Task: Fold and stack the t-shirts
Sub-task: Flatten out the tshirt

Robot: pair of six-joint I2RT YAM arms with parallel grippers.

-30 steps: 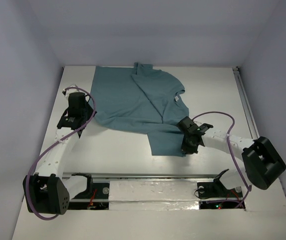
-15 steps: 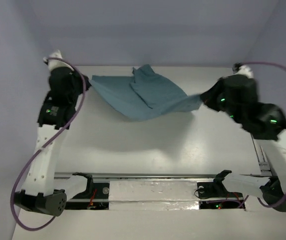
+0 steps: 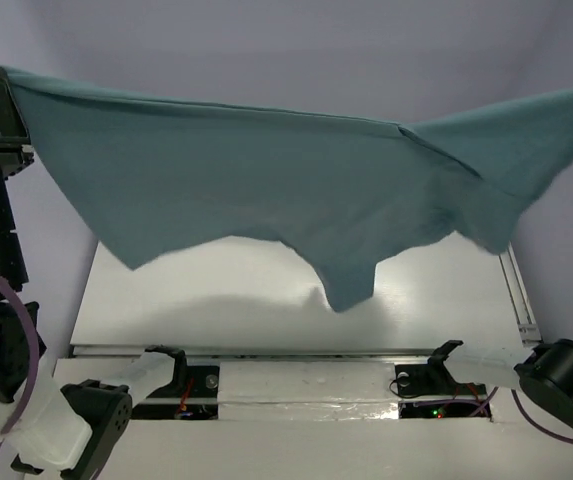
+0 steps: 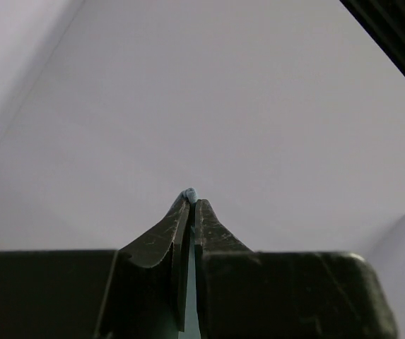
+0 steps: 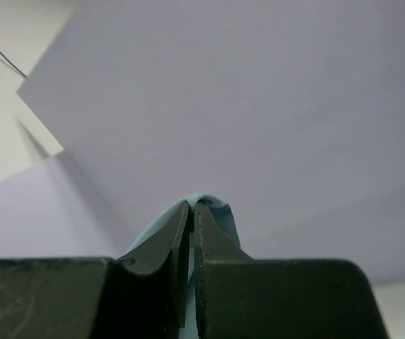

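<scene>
One teal t-shirt [image 3: 266,190] hung spread in the air above the worktop [image 3: 216,300], stretched from left to right. The left end effector [image 4: 191,201] was clamped on a pinch of its cloth, and the right end effector [image 5: 191,208] on another. This looked like the spreading-out step before folding. The next move would probably call for lowering it flat, both arms together. No print or label could be read.
</scene>
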